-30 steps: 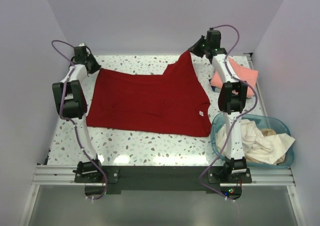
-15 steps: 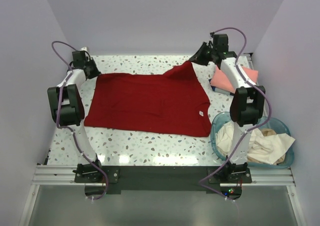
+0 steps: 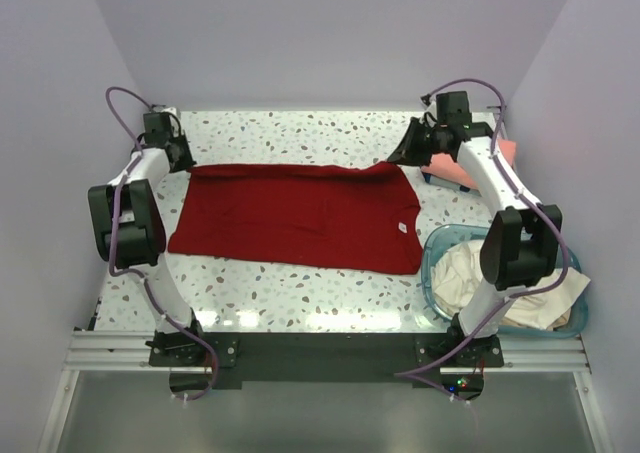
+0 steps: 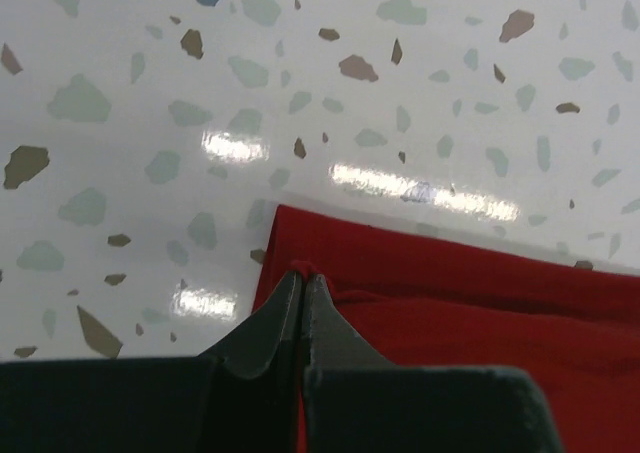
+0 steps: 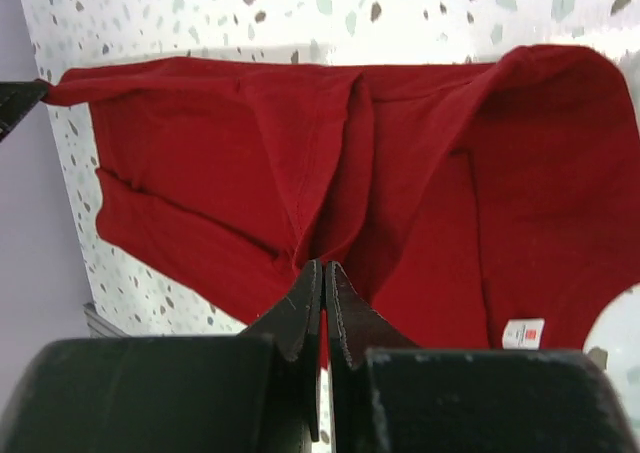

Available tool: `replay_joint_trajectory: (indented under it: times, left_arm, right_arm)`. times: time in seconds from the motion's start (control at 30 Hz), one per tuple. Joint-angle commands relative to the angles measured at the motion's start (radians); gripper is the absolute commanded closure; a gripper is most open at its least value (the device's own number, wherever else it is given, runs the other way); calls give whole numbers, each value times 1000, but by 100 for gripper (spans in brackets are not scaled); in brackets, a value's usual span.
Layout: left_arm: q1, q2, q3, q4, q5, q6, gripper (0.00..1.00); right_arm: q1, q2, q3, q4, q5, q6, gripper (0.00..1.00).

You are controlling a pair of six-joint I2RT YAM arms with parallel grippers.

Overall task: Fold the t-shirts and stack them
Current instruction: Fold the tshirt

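Observation:
The dark red t-shirt (image 3: 300, 216) lies folded and spread across the middle of the table, its white neck label (image 3: 402, 227) near the right edge. My left gripper (image 3: 183, 161) is shut on its far left corner (image 4: 300, 270). My right gripper (image 3: 398, 159) is shut on its far right corner, with the cloth (image 5: 330, 203) hanging from the tips. A salmon-pink t-shirt (image 3: 470, 163) lies folded at the back right, behind the right arm. Cream-white t-shirts (image 3: 515, 283) lie crumpled in the basket.
The translucent teal plastic basket (image 3: 437, 245) stands at the front right, beside the red shirt's right edge. Speckled tabletop (image 3: 290, 293) shows in front of the shirt and behind it (image 3: 290, 133). Purple walls close in both sides and the back.
My right gripper has carried the raised far right corner of the red shirt toward the front and slightly to the right. The far edge now lies straight between both grippers. My left gripper has shifted slightly.

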State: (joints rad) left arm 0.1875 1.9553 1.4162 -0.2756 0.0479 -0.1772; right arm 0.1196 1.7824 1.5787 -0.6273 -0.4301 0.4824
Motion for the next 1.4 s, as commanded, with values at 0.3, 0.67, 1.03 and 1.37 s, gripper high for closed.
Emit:
replay_joint_trajectory:
  times: [0.3,0.67,1.03,1.37]
  left_arm:
    - [0,-157,-151,7,-155,70,100]
    - [0,-219,-237,-2,-172,18,100]
    - [0,-311,-330,-96,-312,-200,40]
    - [-128,-322,-261,-40,-247,-275,26]
  right_arm:
    - [5,-238,-209,-144,-13,-62,100]
    - [29,-319,-310,-199,4,-70,100]
    - [140,-262,-483,-253,126,-208,77]
    - [172,-143,-307,-223,125,-249,50]
